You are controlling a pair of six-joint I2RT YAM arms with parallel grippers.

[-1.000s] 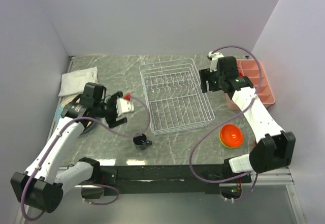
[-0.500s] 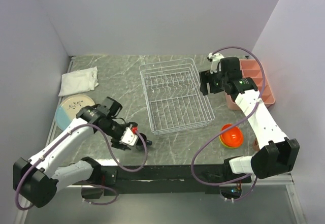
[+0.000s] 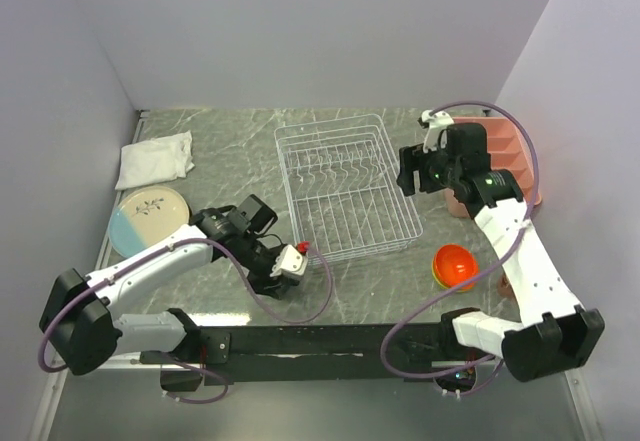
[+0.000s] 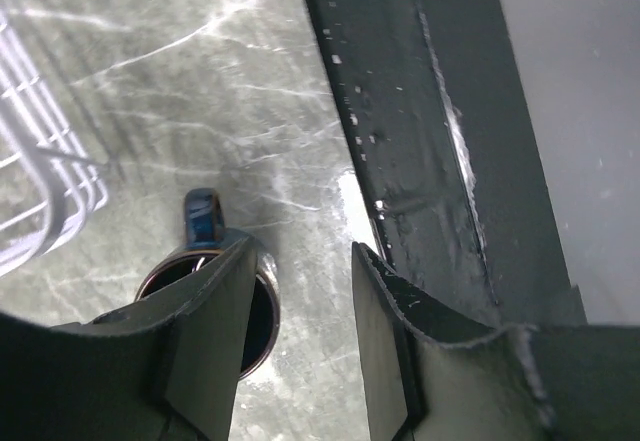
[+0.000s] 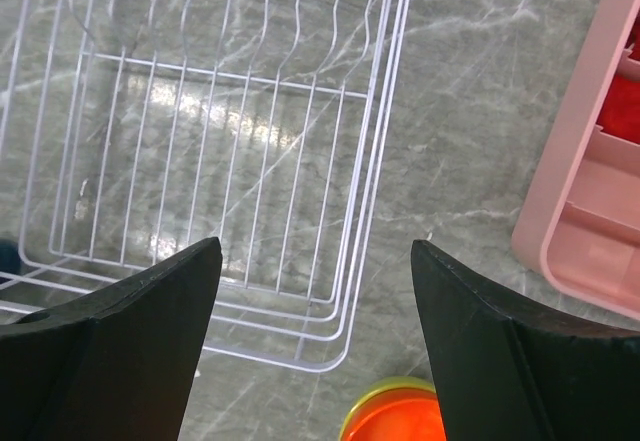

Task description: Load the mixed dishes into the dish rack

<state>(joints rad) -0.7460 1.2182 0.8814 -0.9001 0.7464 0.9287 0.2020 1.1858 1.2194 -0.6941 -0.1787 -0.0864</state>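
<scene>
The dark blue mug point(image 4: 205, 223) stands upright on the table by the near edge, its handle pointing right. My left gripper point(image 4: 303, 251) is open and low over it: the left finger point(image 4: 205, 331) covers the mug's mouth and the right finger point(image 4: 385, 341) is outside the rim. In the top view the left gripper point(image 3: 284, 269) hides the mug. The dish rack point(image 3: 345, 189) holds nothing. My right gripper point(image 3: 413, 169) is open and empty above the rack's right edge point(image 5: 372, 161). The orange bowl point(image 3: 455, 264) sits nested in the yellow-green bowl point(image 5: 372, 406). A cream-and-light-blue plate point(image 3: 147, 216) lies at the left.
A white folded cloth point(image 3: 155, 158) lies at the back left. A pink compartment tray point(image 3: 510, 156) stands at the right wall, also in the right wrist view point(image 5: 600, 171). The black table-edge rail point(image 4: 430, 131) runs just in front of the mug.
My left arm has swung from above the plate, down and right along the near edge, to the mug. My right gripper has shifted slightly right.
</scene>
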